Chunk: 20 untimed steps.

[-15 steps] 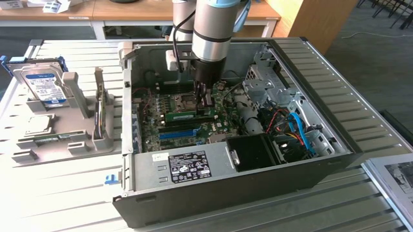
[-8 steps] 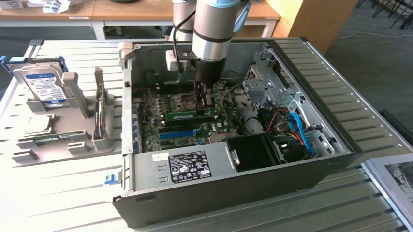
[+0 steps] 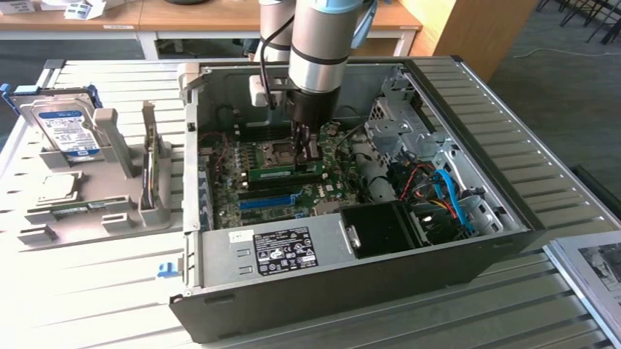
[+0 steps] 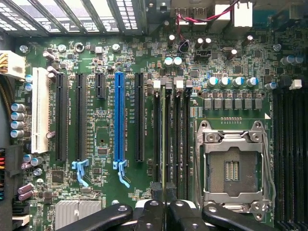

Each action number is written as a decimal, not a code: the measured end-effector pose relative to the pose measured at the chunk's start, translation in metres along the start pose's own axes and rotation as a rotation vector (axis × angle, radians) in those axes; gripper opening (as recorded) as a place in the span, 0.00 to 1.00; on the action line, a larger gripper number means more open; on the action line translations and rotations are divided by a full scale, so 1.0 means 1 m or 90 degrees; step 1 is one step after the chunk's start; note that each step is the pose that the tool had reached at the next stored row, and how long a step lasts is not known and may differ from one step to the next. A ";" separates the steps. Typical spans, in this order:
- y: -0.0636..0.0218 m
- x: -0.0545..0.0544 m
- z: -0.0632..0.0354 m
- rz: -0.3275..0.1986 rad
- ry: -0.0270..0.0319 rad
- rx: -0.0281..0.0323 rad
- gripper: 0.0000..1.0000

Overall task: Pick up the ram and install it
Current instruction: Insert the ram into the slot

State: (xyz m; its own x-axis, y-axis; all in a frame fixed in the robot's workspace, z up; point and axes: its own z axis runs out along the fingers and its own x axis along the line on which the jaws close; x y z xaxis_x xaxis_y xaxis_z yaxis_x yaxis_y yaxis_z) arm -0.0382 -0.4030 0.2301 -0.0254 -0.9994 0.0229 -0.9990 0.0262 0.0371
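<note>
Arm: the arm (image 3: 321, 43) drops straight down into the open computer case (image 3: 388, 276), and the gripper (image 3: 310, 154) is right over the motherboard (image 4: 96, 192).
Grip: the black fingers (image 4: 150, 214) are pressed close together, pinching the thin top edge of the ram (image 3: 283, 173) between them.
Ram: it stands on edge directly beneath the fingertips, a green stick with a pale label. From the wrist view it is a narrow line running away from the gripper among the black memory slots (image 4: 158, 134).
Seating: I cannot tell whether it is pushed fully home.
Beside the gripper: the empty CPU socket (image 4: 231, 166) with its metal frame sits just next to the slots.
Other side: a blue expansion slot (image 4: 119, 115) lies a little further from the fingers.
Far from the gripper: outside the case, a hard drive (image 3: 63, 127) stands in a grey holder (image 3: 97, 218), well apart.
</note>
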 end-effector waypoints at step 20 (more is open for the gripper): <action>-0.0003 0.003 0.0007 0.000 0.0000 -0.0001 0.12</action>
State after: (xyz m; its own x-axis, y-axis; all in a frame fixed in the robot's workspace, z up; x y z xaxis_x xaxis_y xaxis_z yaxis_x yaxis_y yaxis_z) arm -0.0380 -0.4062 0.2296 -0.0261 -0.9994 0.0230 -0.9989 0.0269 0.0371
